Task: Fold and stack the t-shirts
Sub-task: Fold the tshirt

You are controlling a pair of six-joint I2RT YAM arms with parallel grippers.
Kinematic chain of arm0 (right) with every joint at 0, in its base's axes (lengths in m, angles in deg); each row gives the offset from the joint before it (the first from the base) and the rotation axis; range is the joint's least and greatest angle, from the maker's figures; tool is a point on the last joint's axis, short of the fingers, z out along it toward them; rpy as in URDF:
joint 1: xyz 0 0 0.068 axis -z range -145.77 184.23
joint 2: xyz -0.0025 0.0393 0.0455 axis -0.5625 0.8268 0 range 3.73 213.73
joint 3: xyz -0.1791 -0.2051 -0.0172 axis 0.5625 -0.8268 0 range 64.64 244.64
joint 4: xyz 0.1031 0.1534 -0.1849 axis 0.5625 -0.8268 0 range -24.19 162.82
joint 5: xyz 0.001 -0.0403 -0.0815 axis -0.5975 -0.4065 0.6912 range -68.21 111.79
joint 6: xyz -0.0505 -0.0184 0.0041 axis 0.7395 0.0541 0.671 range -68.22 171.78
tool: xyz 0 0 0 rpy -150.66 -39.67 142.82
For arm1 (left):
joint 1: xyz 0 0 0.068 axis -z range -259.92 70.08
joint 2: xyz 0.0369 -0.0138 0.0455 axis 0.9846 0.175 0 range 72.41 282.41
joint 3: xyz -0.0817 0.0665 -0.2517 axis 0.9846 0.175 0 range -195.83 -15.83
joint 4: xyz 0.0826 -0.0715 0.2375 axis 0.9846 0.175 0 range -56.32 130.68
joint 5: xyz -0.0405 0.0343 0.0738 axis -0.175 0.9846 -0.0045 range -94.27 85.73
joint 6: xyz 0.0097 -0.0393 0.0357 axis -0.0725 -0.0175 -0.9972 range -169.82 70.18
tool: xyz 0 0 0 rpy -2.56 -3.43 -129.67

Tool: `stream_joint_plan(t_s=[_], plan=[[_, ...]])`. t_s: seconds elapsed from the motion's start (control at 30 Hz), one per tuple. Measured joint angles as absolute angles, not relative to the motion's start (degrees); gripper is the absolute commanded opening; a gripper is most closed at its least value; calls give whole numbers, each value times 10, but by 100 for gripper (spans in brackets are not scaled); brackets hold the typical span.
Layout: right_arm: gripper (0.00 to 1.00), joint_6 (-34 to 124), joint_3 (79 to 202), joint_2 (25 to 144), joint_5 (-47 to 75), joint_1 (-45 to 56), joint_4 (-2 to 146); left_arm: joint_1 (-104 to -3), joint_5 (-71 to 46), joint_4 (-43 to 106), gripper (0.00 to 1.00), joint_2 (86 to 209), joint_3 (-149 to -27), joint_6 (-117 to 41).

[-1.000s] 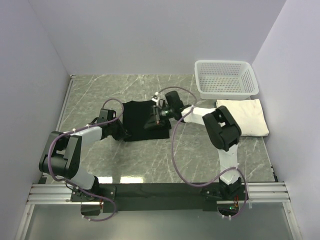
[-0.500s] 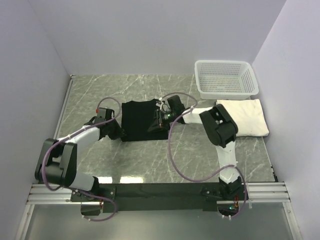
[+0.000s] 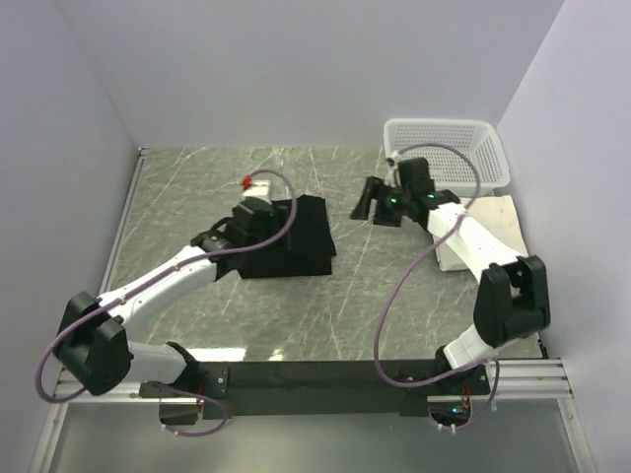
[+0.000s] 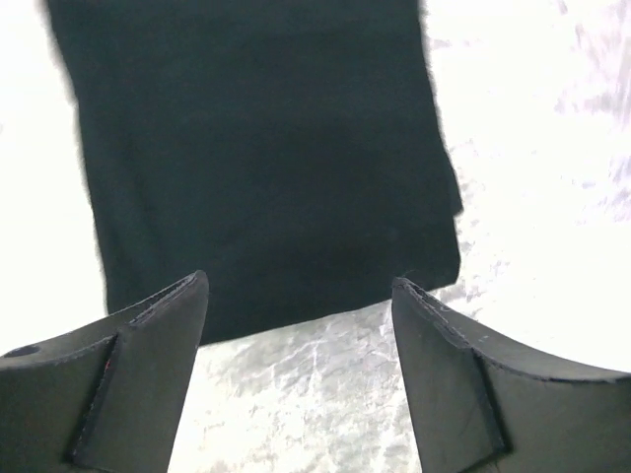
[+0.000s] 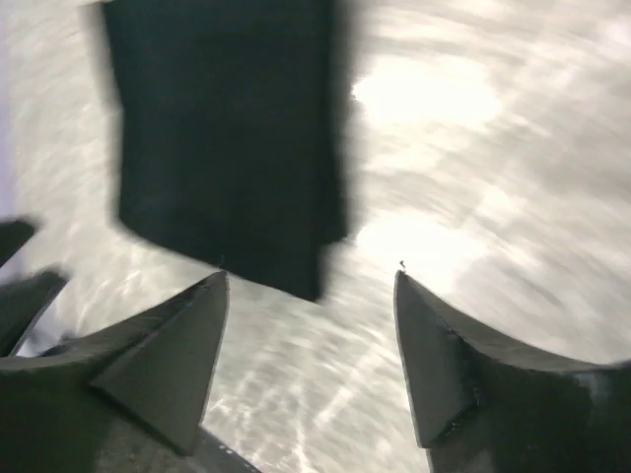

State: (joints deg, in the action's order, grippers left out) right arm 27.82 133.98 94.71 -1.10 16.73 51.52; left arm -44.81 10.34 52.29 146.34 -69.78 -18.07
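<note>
The black t-shirt (image 3: 301, 236) lies folded in a rough rectangle on the marble table; it also fills the upper part of the left wrist view (image 4: 266, 148) and shows blurred in the right wrist view (image 5: 227, 138). My left gripper (image 3: 248, 225) hangs open over the shirt's left edge, nothing between its jaws (image 4: 301, 286). Clear of the shirt on its right, my right gripper (image 3: 367, 205) is open and empty (image 5: 311, 276) above bare table. The cream-white t-shirt (image 3: 498, 222) lies folded at the far right, partly hidden by the right arm.
A white mesh basket (image 3: 449, 177) stands at the back right, just behind the cream shirt. Grey walls close in the table on the left, back and right. The right arm's purple cable loops over the table in front of the cream shirt.
Both grippers have opened and let go of the black shirt. The right arm has swung away to the right; the left has lifted over the shirt's left edge. The shirt lies folded.
</note>
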Motion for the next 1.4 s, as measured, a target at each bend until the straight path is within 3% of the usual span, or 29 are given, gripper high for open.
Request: stream_joint_plan(t_s=[0.13, 0.43, 0.67, 1.03, 1.13, 1.27, 1.4], plan=[[83, 276, 1290, 895, 56, 221, 460, -363, 150, 501, 81, 1514, -725, -244], [84, 260, 1225, 839, 117, 279, 403, -222, 197, 464, 72, 1705, -801, -399], [84, 254, 1203, 818, 116, 283, 397, -211, 189, 464, 60, 1782, -837, -446], [82, 252, 1189, 816, 97, 284, 398, -210, 178, 477, 58, 1837, -870, -472], [82, 251, 1189, 817, 87, 284, 405, -211, 179, 479, 42, 1842, -873, -473], [81, 243, 1182, 821, 67, 284, 429, -211, 182, 480, 9, 1849, -876, -476], [84, 226, 1158, 833, 28, 284, 481, -214, 183, 483, 2, 1849, -876, -472]])
